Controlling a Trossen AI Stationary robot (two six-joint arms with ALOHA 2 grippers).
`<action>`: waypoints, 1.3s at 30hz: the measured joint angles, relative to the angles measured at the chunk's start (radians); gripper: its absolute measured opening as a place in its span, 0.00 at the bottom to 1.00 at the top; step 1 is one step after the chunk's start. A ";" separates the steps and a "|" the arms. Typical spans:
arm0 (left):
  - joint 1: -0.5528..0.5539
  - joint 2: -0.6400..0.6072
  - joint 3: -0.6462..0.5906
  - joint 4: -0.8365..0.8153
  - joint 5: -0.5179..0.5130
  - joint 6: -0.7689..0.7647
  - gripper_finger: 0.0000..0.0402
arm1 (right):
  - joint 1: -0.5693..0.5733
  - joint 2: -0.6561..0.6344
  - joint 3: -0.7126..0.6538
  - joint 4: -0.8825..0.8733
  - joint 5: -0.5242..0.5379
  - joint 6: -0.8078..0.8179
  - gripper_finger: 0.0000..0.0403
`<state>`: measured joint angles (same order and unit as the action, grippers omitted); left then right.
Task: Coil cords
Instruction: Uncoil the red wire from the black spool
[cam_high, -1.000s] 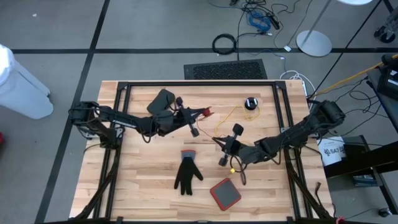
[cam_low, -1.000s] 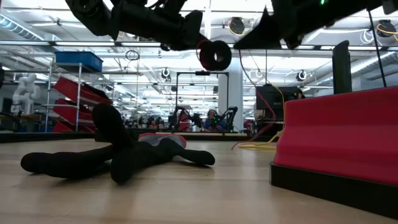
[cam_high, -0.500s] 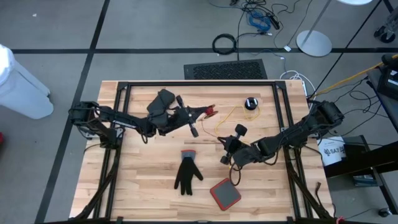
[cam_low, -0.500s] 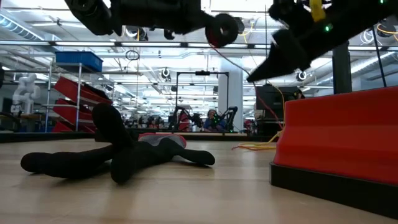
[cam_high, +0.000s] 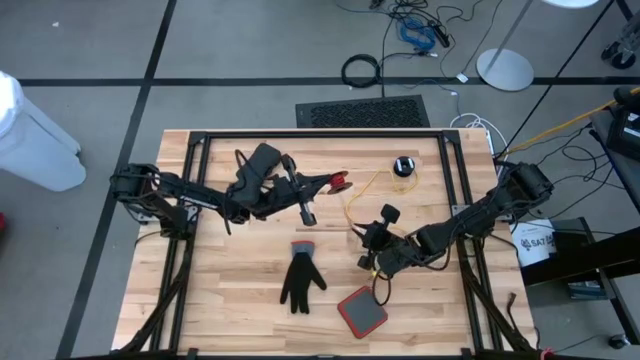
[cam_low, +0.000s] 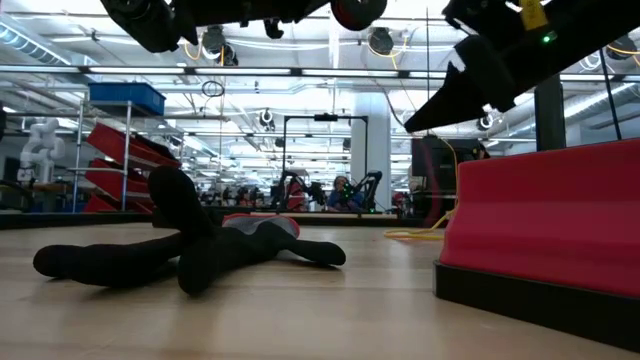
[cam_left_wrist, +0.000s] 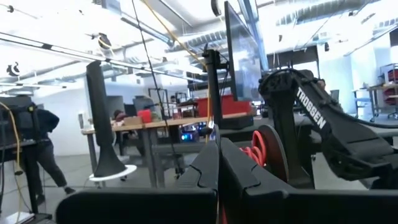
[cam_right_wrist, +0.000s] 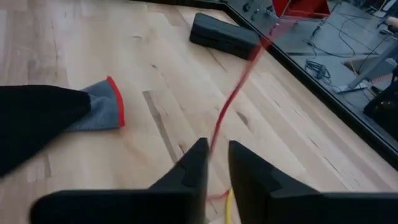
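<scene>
Cords (cam_high: 362, 188) on the wooden table (cam_high: 230, 290) are only partly coiled: in the high view the thin yellow line wanders in a loose open curve from the small black puck (cam_high: 403, 166) near the far edge, across the boards toward both arms, with no tidy loop anywhere, so I judge the yellow cord is still to be wound, though much of the red cord is already on the spool at the left gripper. The left gripper (cam_high: 330, 182) hangs above the table's middle with its fingers pressed together; a small red spool-like end piece (cam_high: 341, 181) sits right at its tip, and the left wrist view shows red coils (cam_left_wrist: 261, 149) just beyond the closed fingers, though whether they pinch the cord itself cannot be told. The right gripper (cam_high: 371, 262) is lower and nearer the front, beside the yellow cord's near end. Its wrist view shows the two dark fingers (cam_right_wrist: 193, 167) a narrow gap apart, with a reddish strand (cam_right_wrist: 239, 87) running from between them up across the boards and a bit of yellow showing at their base; the strand passes through the gap, but a firm hold on it is not clear. A black glove (cam_high: 301, 279) with a grey cuff and a red-and-black pad (cam_high: 361, 311) lie close by at the front, apart from the cord.
</scene>
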<state>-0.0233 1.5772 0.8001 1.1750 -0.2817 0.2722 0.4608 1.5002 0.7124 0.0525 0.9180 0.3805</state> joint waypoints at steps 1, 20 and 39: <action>0.000 0.000 0.000 -0.006 0.000 0.000 0.00 | 0.007 0.000 0.000 0.001 0.005 0.000 0.17; -0.015 0.000 0.000 -0.017 0.071 -0.005 0.00 | 0.058 0.000 0.000 0.399 0.256 -0.380 0.36; -0.031 -0.002 0.000 -0.100 0.095 -0.032 0.00 | 0.031 -0.008 0.000 0.686 0.371 -0.671 0.35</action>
<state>-0.0541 1.5757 0.8001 1.0747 -0.1870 0.2405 0.4919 1.4922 0.7124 0.7380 1.2894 -0.2901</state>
